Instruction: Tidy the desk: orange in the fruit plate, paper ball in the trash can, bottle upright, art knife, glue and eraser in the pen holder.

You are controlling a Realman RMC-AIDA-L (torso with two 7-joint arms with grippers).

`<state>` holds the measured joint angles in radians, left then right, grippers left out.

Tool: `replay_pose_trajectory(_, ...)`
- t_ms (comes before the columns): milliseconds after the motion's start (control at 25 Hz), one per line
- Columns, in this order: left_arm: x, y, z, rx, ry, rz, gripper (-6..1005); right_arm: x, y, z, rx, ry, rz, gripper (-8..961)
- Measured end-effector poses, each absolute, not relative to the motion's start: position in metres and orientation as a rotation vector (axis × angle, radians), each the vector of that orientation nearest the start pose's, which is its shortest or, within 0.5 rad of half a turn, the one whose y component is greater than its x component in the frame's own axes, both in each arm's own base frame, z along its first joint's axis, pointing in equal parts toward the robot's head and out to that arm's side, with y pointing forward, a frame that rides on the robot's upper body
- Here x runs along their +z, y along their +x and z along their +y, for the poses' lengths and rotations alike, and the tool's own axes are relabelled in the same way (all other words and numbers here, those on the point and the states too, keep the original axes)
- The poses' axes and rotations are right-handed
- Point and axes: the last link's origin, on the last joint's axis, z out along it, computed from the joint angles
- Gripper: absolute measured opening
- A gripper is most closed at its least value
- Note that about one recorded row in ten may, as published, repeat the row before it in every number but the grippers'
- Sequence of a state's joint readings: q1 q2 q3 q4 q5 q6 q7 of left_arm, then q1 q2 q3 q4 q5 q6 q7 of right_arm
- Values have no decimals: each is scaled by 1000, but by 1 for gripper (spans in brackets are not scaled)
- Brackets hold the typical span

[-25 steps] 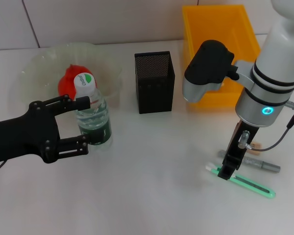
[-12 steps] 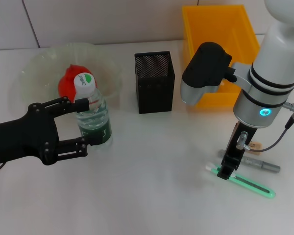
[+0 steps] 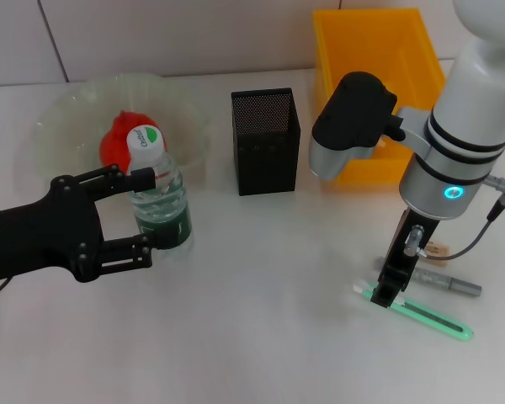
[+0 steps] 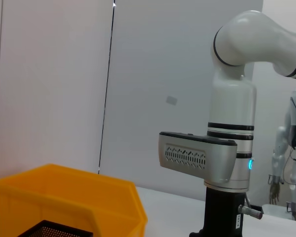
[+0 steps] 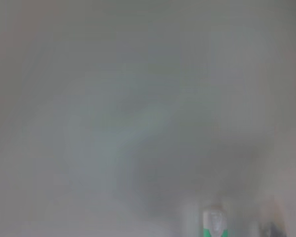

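Observation:
The clear bottle (image 3: 160, 198) with a white and green cap stands upright in front of the fruit plate (image 3: 59, 118). My left gripper (image 3: 149, 210) is open, both fingers in front of the bottle's left edge. The orange (image 3: 116, 141) lies in the plate behind the bottle. My right gripper (image 3: 388, 291) points down at the white end of the green art knife (image 3: 425, 316), which lies flat on the table. A grey glue stick (image 3: 442, 281) lies just behind the knife. A small eraser (image 3: 438, 250) shows beside the right wrist. The paper ball is out of view.
A black mesh pen holder (image 3: 265, 141) stands at the table's middle back. The yellow bin (image 3: 379, 50) sits behind the right arm and shows in the left wrist view (image 4: 64, 197) too. The right wrist view is a grey blur.
The right arm has shifted slightly left, its gripper still at the art knife's white end. The left gripper and bottle have barely moved.

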<state>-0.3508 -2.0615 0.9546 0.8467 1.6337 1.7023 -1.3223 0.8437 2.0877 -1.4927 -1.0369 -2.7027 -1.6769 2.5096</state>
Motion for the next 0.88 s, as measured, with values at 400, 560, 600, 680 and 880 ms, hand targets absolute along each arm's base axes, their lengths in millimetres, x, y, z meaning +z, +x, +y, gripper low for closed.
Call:
replay_pose_trajectory(400,24,-239,296,-952,-2743,-329,806,-41,174,353,-1033,-2707,779,469)
replay_pose_trajectory(560,23,-239,296,-951,-2744,-329,806,-42,173,353,-1035,-2710,778,466)
replay_pose_trajectory(600,23,-239,296,-951,-2744,-330,806,-42,173,353,-1035,-2710,777,466)
replay_pose_trajectory(680,23,-239,296,-951,-2744,-331,806,-42,173,353,-1031,-2712,778,464)
replay_pose_trajectory(880,23,-239,296,-951,-2744,-333,806,-44,171,353,-1022,-2716,781,461)
